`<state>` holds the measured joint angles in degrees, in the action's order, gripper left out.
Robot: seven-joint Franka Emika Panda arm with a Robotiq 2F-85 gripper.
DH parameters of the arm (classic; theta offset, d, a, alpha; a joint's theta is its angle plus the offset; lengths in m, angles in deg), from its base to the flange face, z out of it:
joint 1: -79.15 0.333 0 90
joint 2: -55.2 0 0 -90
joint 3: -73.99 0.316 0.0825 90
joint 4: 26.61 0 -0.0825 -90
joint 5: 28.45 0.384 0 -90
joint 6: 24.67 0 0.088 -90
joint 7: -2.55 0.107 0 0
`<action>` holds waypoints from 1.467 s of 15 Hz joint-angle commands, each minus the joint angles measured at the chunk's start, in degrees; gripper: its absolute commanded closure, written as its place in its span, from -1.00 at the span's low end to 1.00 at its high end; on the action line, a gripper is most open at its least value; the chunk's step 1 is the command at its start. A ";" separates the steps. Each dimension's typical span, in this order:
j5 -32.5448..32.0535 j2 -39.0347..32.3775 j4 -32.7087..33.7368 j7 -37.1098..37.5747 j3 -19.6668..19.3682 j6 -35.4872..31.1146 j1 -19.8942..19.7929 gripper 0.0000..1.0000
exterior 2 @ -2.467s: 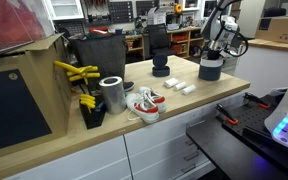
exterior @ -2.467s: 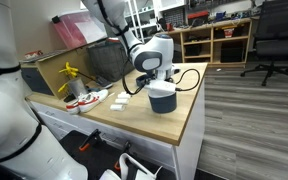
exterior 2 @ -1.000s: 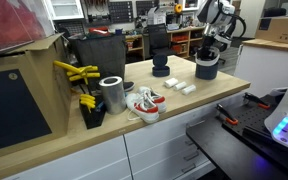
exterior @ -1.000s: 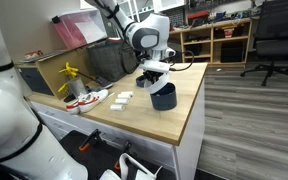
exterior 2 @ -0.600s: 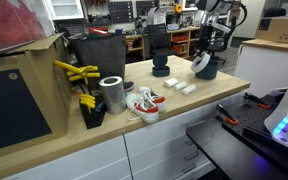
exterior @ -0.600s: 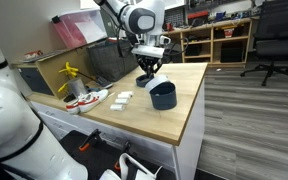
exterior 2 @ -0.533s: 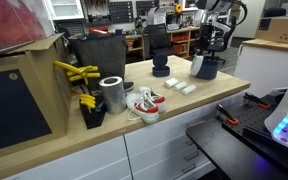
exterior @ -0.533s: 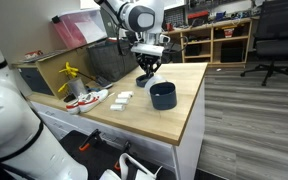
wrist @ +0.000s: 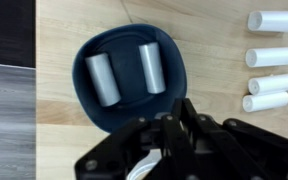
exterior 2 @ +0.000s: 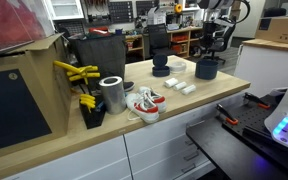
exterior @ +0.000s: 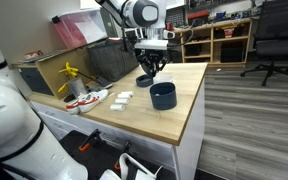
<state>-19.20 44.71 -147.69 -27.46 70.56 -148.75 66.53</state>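
Observation:
A dark blue bowl (wrist: 129, 70) stands on the wooden worktop in both exterior views (exterior: 163, 96) (exterior 2: 207, 68). Two white cylinders (wrist: 102, 77) (wrist: 151, 68) lie side by side inside it. My gripper (wrist: 176, 112) hangs above the bowl's near rim with its fingers pressed together and nothing between them. In both exterior views the gripper (exterior: 154, 68) (exterior 2: 206, 48) is well clear of the bowl's top. Several more white cylinders (wrist: 272, 58) lie in a row on the wood beside the bowl, also visible as white cylinders (exterior: 122, 98) (exterior 2: 181, 88) from outside.
A dark round stand (exterior 2: 160, 70) sits behind the cylinders. A pair of red and white shoes (exterior 2: 144, 104), a metal can (exterior 2: 112, 94), yellow tools (exterior 2: 79, 75) and a black bin (exterior 2: 96, 55) fill the worktop's other end. The worktop edge (exterior: 192, 120) drops to the floor beside the bowl.
My gripper has risen straight up from the bowl, now shut. The bowl and the cylinders have not moved.

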 commanded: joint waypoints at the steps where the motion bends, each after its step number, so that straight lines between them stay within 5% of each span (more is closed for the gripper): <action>1: -4.47 -1.87 2.55 3.55 -1.73 2.00 0.87 0.98; 5: -7.92 -5.46 3.71 6.25 -2.24 0.95 0.97 0.92; 7: -8.55 -8.13 4.45 7.06 -2.07 -0.30 0.87 0.39; 16: -7.15 -17.74 8.68 4.15 0.05 -4.37 -0.63 -0.93; 22: -6.40 -17.87 9.11 2.10 1.57 -3.66 -1.59 -1.00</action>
<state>-26.35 27.29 -139.48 -23.31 70.96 -152.98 65.96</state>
